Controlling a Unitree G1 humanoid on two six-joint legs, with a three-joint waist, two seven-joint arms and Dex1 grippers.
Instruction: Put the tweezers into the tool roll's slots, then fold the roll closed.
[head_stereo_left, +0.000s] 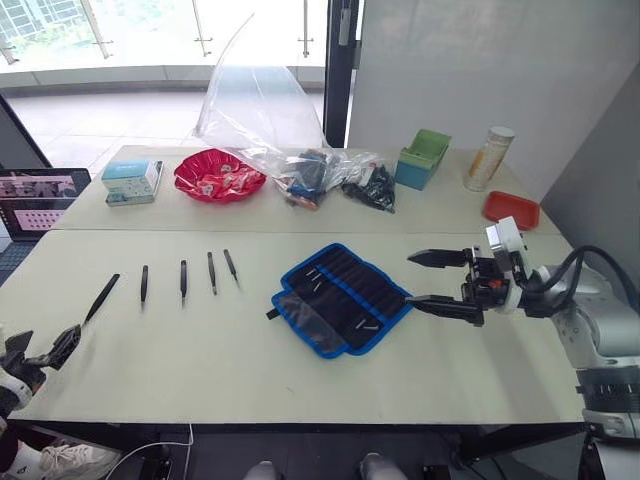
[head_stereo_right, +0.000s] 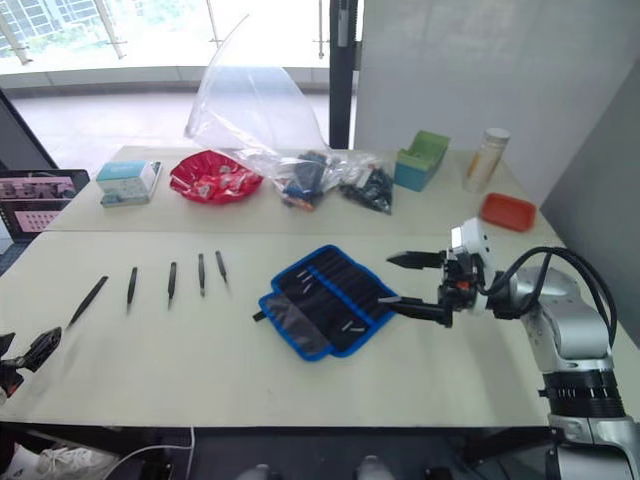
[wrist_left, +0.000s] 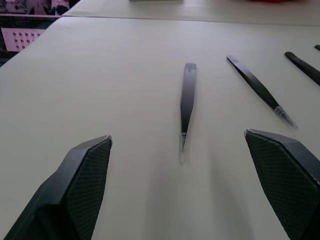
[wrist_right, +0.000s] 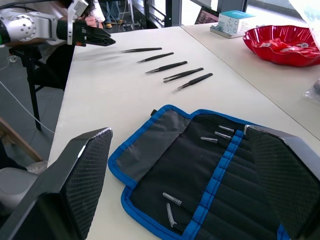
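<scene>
Five black tweezers (head_stereo_left: 182, 278) lie in a row at the left centre of the head view, long axes running roughly away from the robot, the leftmost slanted. The tool roll (head_stereo_left: 342, 297) lies unfolded at centre, black inner face up, its long axis diagonal from upper left to lower right. The right gripper (head_stereo_left: 440, 281) hovers beside its right edge, fingers spread; the left gripper (head_stereo_left: 48, 352), also spread, sits at lower left. The left wrist view shows the nearest tweezers' tip pointing toward the gripper.
</scene>
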